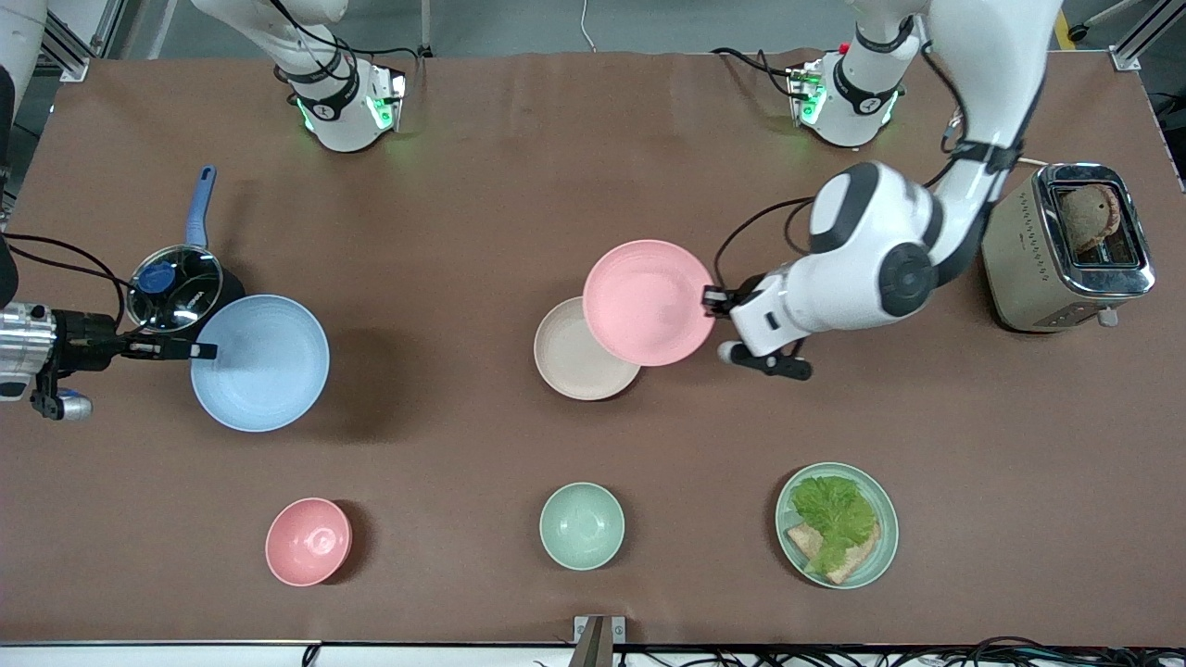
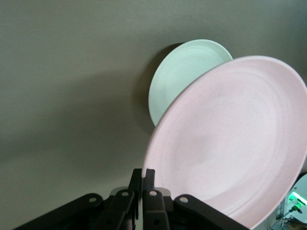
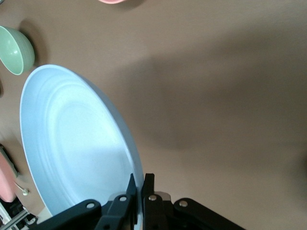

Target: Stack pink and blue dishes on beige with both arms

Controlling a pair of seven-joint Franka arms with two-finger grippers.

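**Carrying two plates in the air, one per arm**

Gripping the pink plate point(image 1: 649, 302) by its rim, the left gripper point(image 1: 712, 301) is clenched on the edge that faces the left arm's end of the table; the left wrist view shows its fingers point(image 2: 149, 184) pinched on that rim. The plate hangs over the beige plate point(image 1: 574, 357), covering part of it, and the beige plate lies flat on the brown table point(image 1: 593, 185) near its middle. At the right arm's end of the table, the right gripper point(image 1: 195, 351) is likewise clenched on the rim of the blue plate point(image 1: 260, 362), which is lifted, its shadow falling on the cloth beside it. A lidded saucepan point(image 1: 176, 287) stands just beside that plate. Nearer to the front camera sit a pink bowl point(image 1: 309, 541), a green bowl point(image 1: 582, 525) and a green plate with lettuce and bread point(image 1: 837, 524). A toaster point(image 1: 1066, 248) stands at the left arm's end
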